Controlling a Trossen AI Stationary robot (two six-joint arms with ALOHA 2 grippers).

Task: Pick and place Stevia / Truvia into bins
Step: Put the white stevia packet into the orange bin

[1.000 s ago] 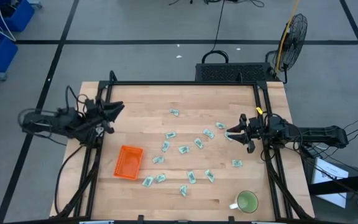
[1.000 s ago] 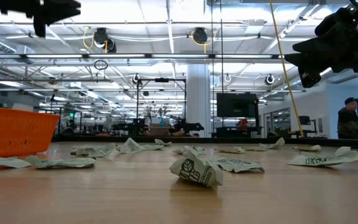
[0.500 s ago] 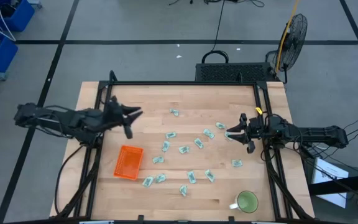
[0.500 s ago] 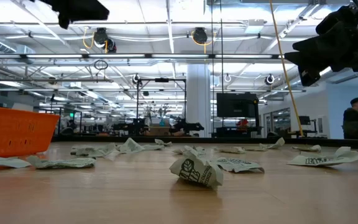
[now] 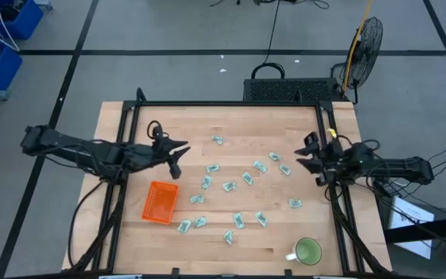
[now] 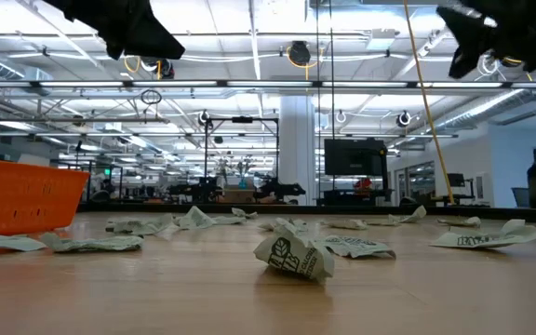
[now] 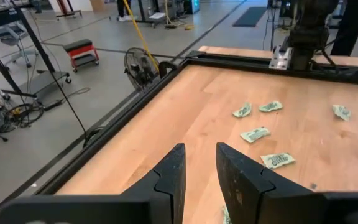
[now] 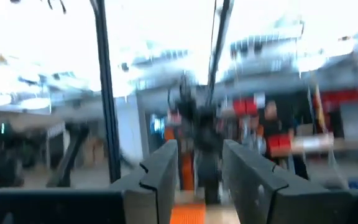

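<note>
Several small pale green and white packets (image 5: 228, 186) lie flat and scattered over the middle of the wooden table; one crumpled packet (image 6: 293, 256) lies nearest in the low view. The orange tray (image 5: 161, 201) rests on its base near the table's left, with nothing showing inside it. My left gripper (image 5: 180, 155) hovers open above bare wood, between the tray and the packets, and its wrist view shows packets (image 7: 255, 134) ahead of the left gripper (image 7: 199, 149). My right gripper (image 5: 305, 153) hangs open in the air at the table's right edge, holding nothing.
A green mug (image 5: 308, 250) stands at the near right corner. Black frame rails (image 5: 231, 104) run along the table's left, far and right edges. Bare wood lies along the far edge and near the middle of the near edge. A fan (image 5: 366, 39) stands on the floor beyond.
My left arm has swung from the table's left edge out over the table toward the packets, staying high. My right gripper has risen, tipped upward and drawn back a little toward the right edge. The packets and the tray have kept still.
</note>
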